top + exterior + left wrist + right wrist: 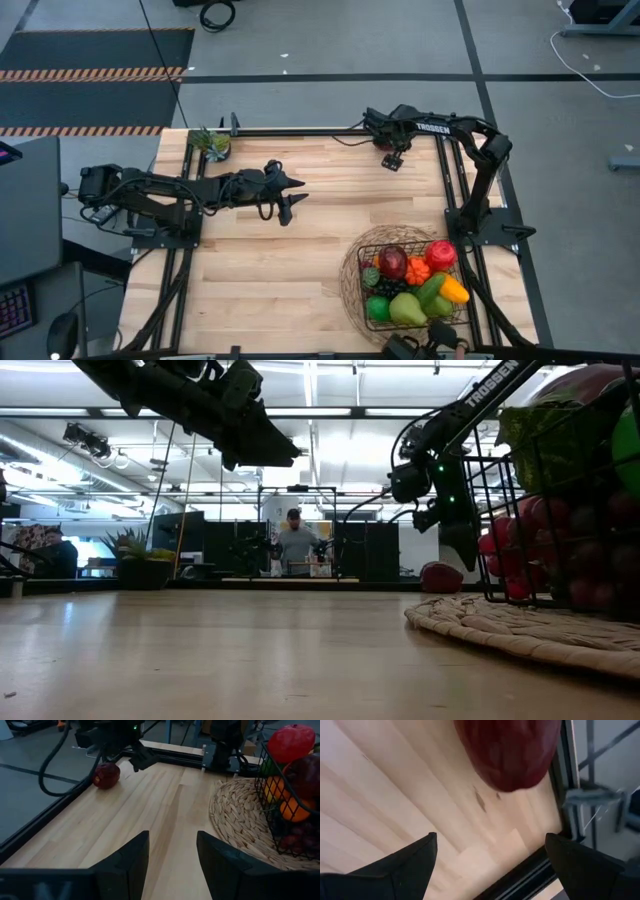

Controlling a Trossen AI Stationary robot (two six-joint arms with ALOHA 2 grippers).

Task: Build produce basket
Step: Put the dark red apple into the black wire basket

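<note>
Right gripper [392,160], upper middle of the high view, spread wide and empty, poised just over 1 dark red fruit [106,775] lying by the table's far rail; same fruit fills the top of the right wrist view, ahead of the fingers, not yet between them. Judged step: picking up this last loose piece. Best done by lowering straight until the fingers straddle the widest part, then closing gently, since a round toy could roll toward the rail.

Left gripper [290,200], left of centre in the high view, part-open, holding nothing, parked above bare wood.

Basket [362,262], lower right, sitting on 1 round woven mat [347,285].

Counted: 2 arms, 1 basket, 1 mat, 1 stray fruit, 1 small plant [212,143] upper left. Produce in the basket: roughly 8 pieces, exact count unclear.
</note>
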